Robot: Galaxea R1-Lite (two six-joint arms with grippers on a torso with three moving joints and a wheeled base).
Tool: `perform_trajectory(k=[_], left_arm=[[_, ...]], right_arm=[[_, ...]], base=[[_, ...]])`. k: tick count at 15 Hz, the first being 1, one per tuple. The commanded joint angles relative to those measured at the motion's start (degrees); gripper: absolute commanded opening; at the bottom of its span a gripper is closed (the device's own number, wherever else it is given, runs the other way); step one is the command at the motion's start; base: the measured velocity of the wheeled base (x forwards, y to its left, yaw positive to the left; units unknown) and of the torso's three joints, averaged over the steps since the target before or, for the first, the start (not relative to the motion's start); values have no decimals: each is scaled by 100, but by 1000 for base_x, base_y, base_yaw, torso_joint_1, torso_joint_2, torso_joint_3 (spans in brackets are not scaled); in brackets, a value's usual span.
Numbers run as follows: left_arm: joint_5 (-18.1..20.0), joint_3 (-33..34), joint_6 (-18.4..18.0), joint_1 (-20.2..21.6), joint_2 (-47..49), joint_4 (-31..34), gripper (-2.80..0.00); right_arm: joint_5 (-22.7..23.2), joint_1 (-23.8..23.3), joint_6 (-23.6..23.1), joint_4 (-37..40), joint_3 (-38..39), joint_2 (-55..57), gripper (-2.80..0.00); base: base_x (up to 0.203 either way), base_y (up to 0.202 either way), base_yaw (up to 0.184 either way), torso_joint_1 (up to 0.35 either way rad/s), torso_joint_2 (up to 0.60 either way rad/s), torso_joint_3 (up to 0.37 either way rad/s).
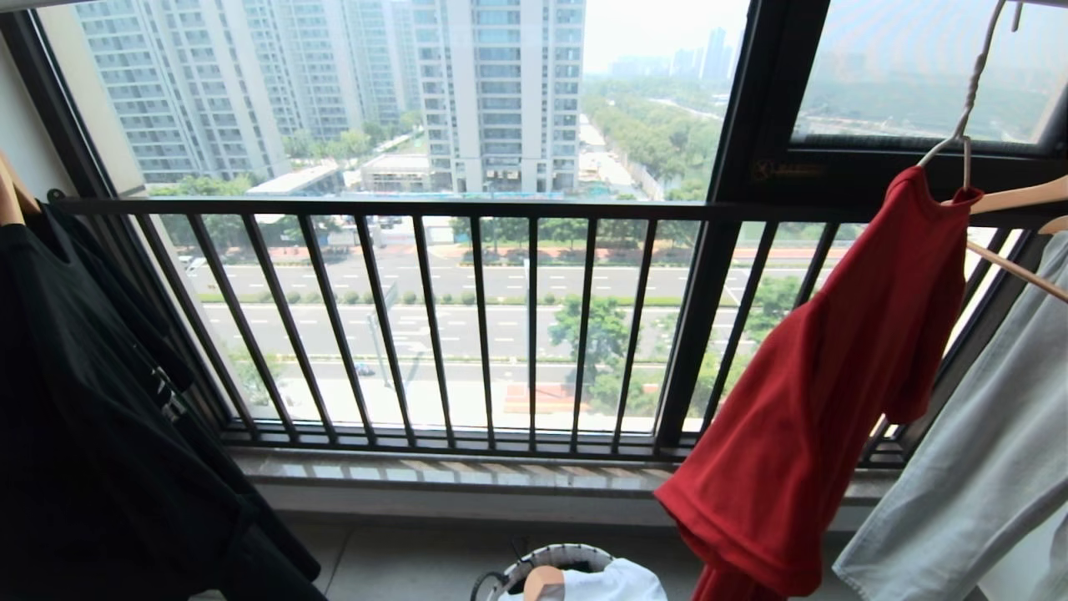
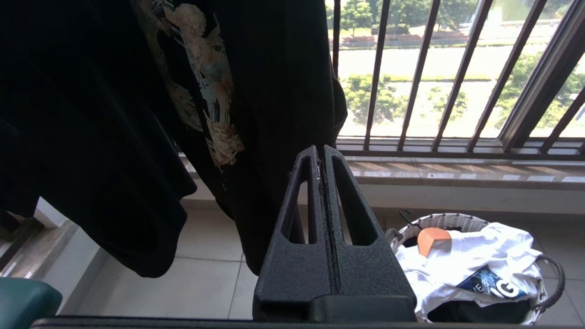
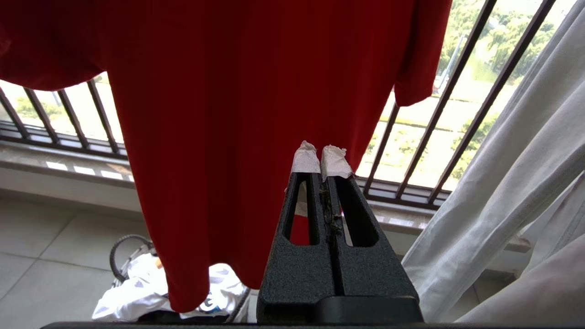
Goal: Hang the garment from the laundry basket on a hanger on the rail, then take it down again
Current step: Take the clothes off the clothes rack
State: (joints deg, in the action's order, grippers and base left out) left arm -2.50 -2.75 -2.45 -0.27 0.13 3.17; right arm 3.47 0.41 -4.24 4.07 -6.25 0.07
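Both claws, left claw and right claw, sat pressed together, empty. Red garment hung limp on hanger; you'd pinch soft shoulder fabric.

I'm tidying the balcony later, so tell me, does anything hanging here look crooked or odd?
Yes. The red T-shirt hangs lopsided on the wire hanger: its neck is bunched near the hanger's twisted neck and the body slants down to the left, toward the laundry basket. Both grippers are shut and hold nothing.
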Motion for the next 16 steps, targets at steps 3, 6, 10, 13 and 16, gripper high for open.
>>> perform_trajectory(k=[3, 6, 10, 13, 16], left_arm=[[4, 179, 272, 0, -5, -1, -280], [4, 161, 597, 0, -5, -1, -280], [-5, 161, 667, 0, -5, -1, -280], [-14, 170, 711, 0, -5, -1, -280], [-14, 170, 711, 0, -5, -1, -280]], right_arm=[[-59, 2, -276, -389, 631, -7, -280], [-59, 2, -101, -387, 634, -7, -280], [-216, 2, 359, -407, 634, -7, -280], [-216, 2, 356, -407, 634, -7, -280], [-216, 2, 363, -407, 634, -7, -280]], base=[[0, 0, 0, 0, 0, 0], [0, 0, 0, 0, 0, 0], [0, 0, 0, 0, 0, 0], [0, 0, 0, 0, 0, 0], [0, 0, 0, 0, 0, 0]])
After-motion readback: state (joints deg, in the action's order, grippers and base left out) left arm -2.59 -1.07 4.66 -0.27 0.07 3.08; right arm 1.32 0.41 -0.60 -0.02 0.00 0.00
